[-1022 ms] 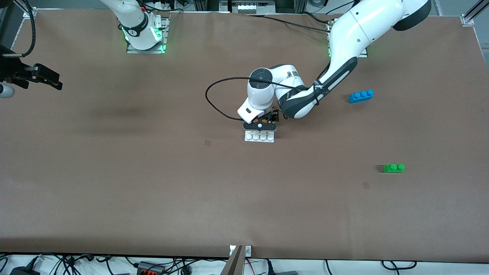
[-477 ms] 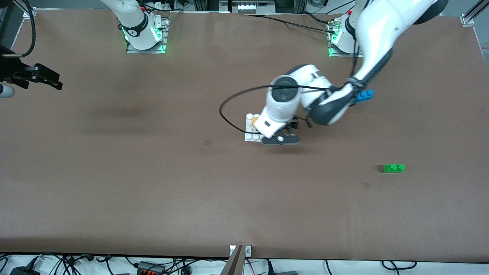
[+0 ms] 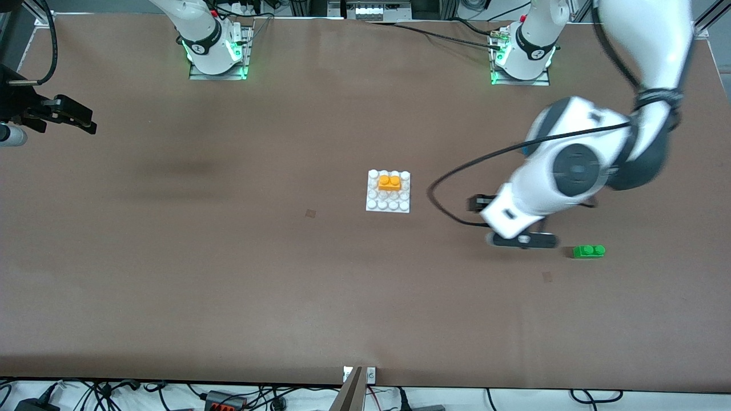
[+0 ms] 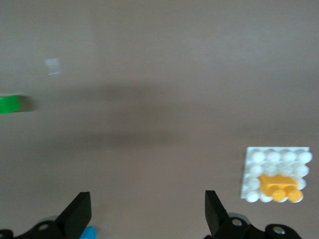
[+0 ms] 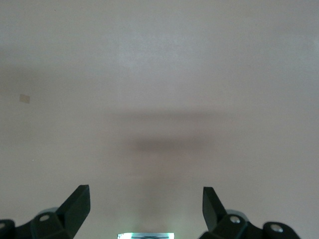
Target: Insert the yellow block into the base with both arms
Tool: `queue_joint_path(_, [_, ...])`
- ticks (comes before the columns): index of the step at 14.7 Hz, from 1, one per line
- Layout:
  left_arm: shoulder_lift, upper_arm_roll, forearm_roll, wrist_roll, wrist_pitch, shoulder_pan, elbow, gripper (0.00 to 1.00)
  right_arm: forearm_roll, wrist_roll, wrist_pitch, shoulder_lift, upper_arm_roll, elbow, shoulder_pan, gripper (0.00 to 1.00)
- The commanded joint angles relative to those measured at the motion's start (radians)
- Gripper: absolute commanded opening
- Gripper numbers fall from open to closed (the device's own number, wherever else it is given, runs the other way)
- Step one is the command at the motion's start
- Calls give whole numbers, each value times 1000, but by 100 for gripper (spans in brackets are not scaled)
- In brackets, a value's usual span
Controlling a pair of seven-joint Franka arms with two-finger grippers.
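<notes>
Yellow block (image 3: 389, 182) sits seated on the base (image 3: 388, 206), two studs up, in the second row of studs from the robots' side, roughly mid-width. Base lies flat mid-surface, nothing touching it.

Vs 0.5 s ago: the left arm covered part of the base then, block only half seen; now the arm has swung off toward its own end of the surface and base plus block are fully exposed. 1 s ago the left hand was right down on the base.

Left hand (image 3: 523, 240) is now up over bare surface (image 3: 228, 274), beside the green brick (image 3: 589, 251), well apart from the base. Fingers spread wide, empty, per left wrist view (image 4: 144, 216).

Right arm waits at its end of the surface, right hand (image 3: 63, 114) at the edge of the front view, same spot as before; fingers wide and empty in right wrist view (image 5: 145, 211).

Left wrist view adds: base (image 4: 276, 155) and block (image 4: 280, 186) seen together off to one side, green brick (image 4: 10, 104) at the frame edge, a sliver of the blue brick (image 4: 88, 233) by one finger; in front view the blue brick is hidden by the left arm. Right wrist view shows only bare surface, shadow and a bright metal arm mount at the bottom edge.
</notes>
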Motion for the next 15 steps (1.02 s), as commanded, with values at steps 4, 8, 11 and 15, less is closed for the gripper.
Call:
queue_joint_path(4, [-175, 117, -39, 42, -42, -23, -119, 100, 15, 5, -11, -13, -2, -9, 0, 100])
queue_joint_path(8, [-303, 249, -162, 168, -44, -20, -214, 100, 15, 5, -11, -13, -2, -9, 0, 100])
queue_joint_path(11, [-433, 260, -163, 173, -44, -14, -320, 100, 15, 5, -11, -13, -2, -9, 0, 100])
queue_joint_path(15, [-495, 290, -154, 174, -91, -17, -329, 100, 15, 5, -10, -13, -2, -9, 2, 100])
